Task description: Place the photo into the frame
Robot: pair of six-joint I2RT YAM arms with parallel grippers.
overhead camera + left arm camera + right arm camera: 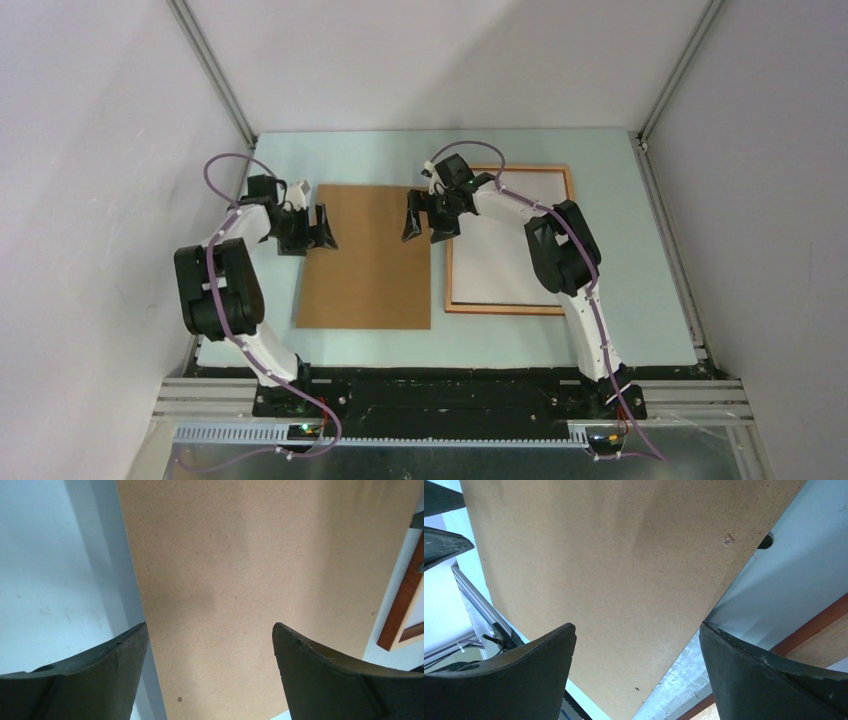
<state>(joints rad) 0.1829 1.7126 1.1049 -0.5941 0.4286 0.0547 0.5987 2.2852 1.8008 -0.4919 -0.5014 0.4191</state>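
Note:
The thin orange-brown frame [500, 308] lies flat on the table's right half. A plain white sheet fills its inside, which I take for the photo [505, 260] lying white side up; no printed picture shows. My left gripper [322, 228] stands open over the left edge of the brown backing board [370, 270], nothing between its fingers. My right gripper [428, 218] is open too, over the board's upper right edge, just left of the frame. In the left wrist view the open left gripper [210, 630] looks across the board [260, 555], with a corner of the frame [400, 610] at right.
The backing board [614, 555] has small holes and lies left of the frame [819, 620], a narrow strip of pale table [300, 160] between them. White walls and metal rails enclose the table. The right arm reaches over the frame's upper part.

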